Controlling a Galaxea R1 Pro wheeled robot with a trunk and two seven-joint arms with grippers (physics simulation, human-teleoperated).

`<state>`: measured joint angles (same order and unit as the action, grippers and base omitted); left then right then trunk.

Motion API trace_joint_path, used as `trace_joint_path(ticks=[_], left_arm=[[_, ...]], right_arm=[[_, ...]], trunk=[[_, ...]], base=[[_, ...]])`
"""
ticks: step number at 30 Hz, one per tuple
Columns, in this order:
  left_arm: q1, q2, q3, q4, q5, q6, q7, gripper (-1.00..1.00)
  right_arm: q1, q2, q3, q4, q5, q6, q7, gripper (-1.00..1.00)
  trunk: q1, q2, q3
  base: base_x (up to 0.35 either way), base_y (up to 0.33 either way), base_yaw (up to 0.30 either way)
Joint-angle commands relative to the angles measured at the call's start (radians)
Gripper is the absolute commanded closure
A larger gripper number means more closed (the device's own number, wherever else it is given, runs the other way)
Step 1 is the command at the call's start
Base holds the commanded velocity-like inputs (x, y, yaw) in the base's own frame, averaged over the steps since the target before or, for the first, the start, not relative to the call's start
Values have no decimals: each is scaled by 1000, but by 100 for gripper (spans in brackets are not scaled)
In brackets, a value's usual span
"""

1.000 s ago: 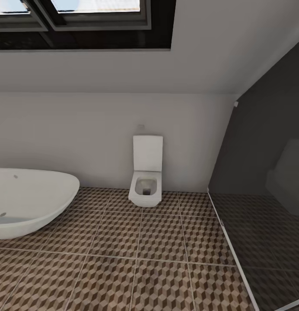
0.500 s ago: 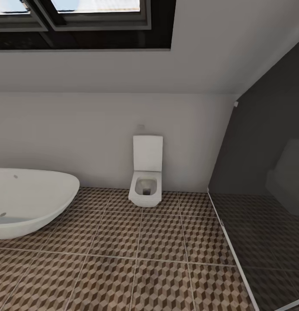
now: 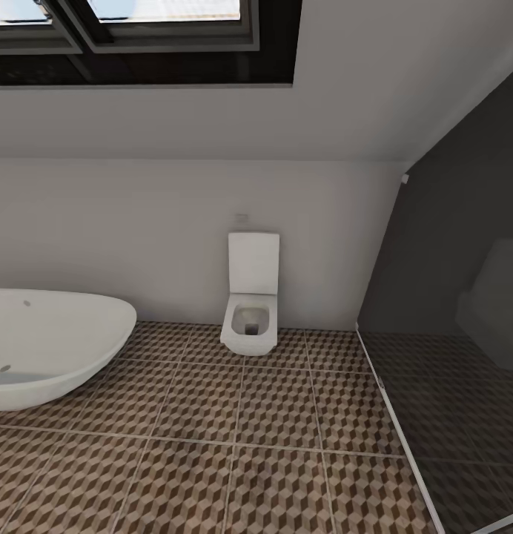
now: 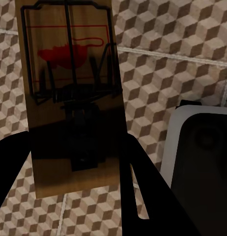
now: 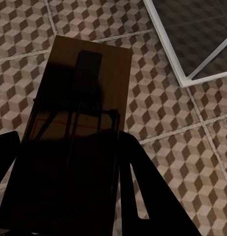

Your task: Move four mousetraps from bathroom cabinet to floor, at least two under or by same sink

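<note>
Left gripper (image 4: 69, 196) pinching mousetrap (image 4: 69, 93); right gripper (image 5: 69, 196) pinching second mousetrap (image 5: 79, 118), both above cube-pattern floor (image 3: 212, 445). Toilet (image 3: 250, 319) mid-frame. Risk: traps dropped here land away from sink.

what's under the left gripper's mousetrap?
Patterned floor tile with pale grout lines lies below the mousetrap held in the left gripper. Whatever sits directly behind the board is covered.
</note>
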<state>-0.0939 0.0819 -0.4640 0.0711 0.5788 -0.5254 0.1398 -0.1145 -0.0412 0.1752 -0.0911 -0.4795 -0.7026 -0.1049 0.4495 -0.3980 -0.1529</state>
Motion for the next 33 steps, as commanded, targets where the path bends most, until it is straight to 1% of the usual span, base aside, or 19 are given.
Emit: trace_joint_path(ticks=[1, 33], left_arm=[[-1, -1, -7, 3, -2, -4, 6, 100], [-1, -1, -7, 3, -2, -4, 6, 100]], right_arm=[[-1, 0, 9, 0, -2, -1, -9, 100], [-1, 0, 9, -1, -2, -1, -9, 100]], trunk=[[1, -2, -2], [1, -2, -2]], base=[[0, 0, 0], [0, 0, 0]])
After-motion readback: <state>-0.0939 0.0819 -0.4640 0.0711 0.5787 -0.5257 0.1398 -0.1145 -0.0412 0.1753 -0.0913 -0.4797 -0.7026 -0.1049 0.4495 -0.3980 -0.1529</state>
